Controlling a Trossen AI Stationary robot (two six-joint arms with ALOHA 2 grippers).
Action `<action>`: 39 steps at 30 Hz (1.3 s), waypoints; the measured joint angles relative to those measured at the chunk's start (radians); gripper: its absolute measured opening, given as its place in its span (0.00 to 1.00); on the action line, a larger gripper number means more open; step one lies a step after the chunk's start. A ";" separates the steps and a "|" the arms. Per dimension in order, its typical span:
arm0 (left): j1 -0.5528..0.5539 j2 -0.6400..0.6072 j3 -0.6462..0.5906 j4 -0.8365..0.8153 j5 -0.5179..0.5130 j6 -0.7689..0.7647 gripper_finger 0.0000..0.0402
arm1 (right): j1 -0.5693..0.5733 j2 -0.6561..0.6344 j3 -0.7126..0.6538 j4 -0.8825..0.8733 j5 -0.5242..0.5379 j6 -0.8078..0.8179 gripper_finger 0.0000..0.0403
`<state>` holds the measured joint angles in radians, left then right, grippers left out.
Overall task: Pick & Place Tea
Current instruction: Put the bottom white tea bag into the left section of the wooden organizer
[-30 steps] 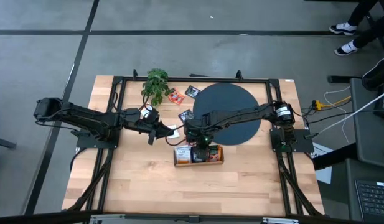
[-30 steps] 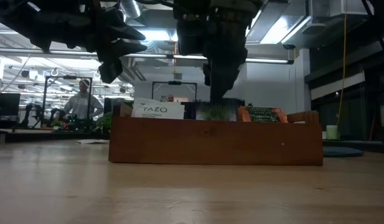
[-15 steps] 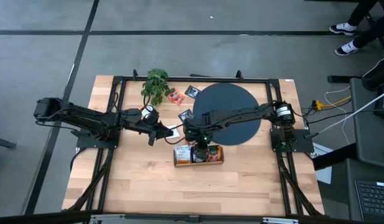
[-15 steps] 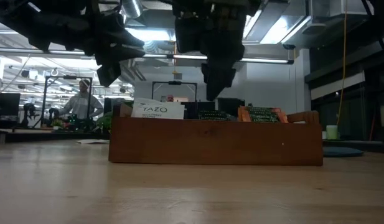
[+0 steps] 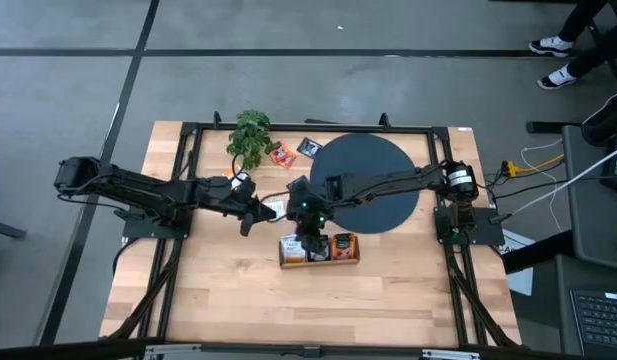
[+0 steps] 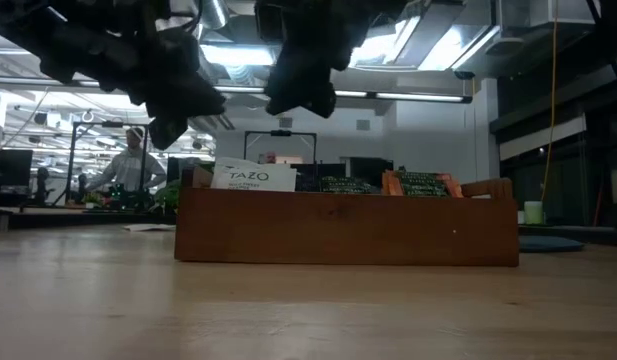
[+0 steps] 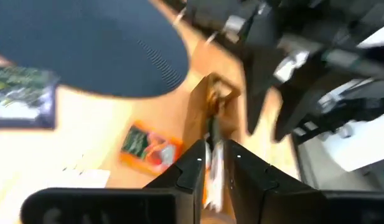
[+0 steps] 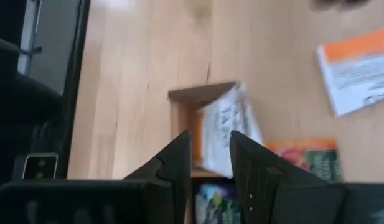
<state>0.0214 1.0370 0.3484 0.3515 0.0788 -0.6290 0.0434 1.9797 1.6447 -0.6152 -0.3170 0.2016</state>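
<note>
A wooden box (image 5: 320,262) near the table's middle holds upright tea packets: a white one (image 6: 253,178), a dark-teal one (image 6: 346,185) and an orange one (image 6: 418,184). Loose tea lies flat on the table: an orange-red packet (image 5: 282,156), a dark one (image 5: 309,147), a dark-teal one (image 5: 299,185) and a white-orange one (image 5: 273,208). My right gripper (image 5: 309,232) hangs open above the box's left end (image 8: 192,93), holding nothing. My left gripper (image 5: 251,216) hovers left of the white-orange packet, fingers a narrow gap apart (image 7: 218,165), holding nothing.
A black disc (image 5: 373,175) lies at the far right of the work area, and a small green plant (image 5: 250,135) stands at the far left. A black frame (image 5: 188,160) borders the work area. Bare wood lies in front of the box. A person (image 6: 133,165) stands in the room beyond.
My right gripper has let go of the dark-teal packet, which stays in the box. The gripper has risen clear of the box and shifted toward the table's left and far edges.
</note>
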 joint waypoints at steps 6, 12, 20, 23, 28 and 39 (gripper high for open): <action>-0.026 0.018 0.162 -0.335 -0.139 0.055 0.07 | -0.049 -0.003 -0.023 0.071 -0.056 0.000 0.28; -0.002 0.082 0.247 -0.464 -0.200 0.070 0.01 | -0.088 -0.009 -0.083 0.131 -0.179 0.024 0.28; 0.013 0.151 0.248 -0.449 -0.161 -0.038 0.02 | -0.094 -0.059 -0.098 0.111 -0.185 -0.028 0.28; 0.013 0.155 0.248 -0.430 -0.156 -0.039 0.01 | -0.094 -0.110 -0.118 0.090 -0.112 -0.081 0.28; 0.019 0.155 0.248 -0.362 -0.156 -0.055 0.01 | -0.095 -0.273 -0.320 0.214 -0.030 -0.084 0.28; 0.054 0.155 0.248 -0.318 -0.168 -0.142 0.01 | -0.129 -0.621 -0.818 0.780 0.124 0.063 0.28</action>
<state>0.0755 1.1919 0.5964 0.0335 -0.0889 -0.7714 -0.0855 1.3587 0.8263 0.1653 -0.1925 0.2646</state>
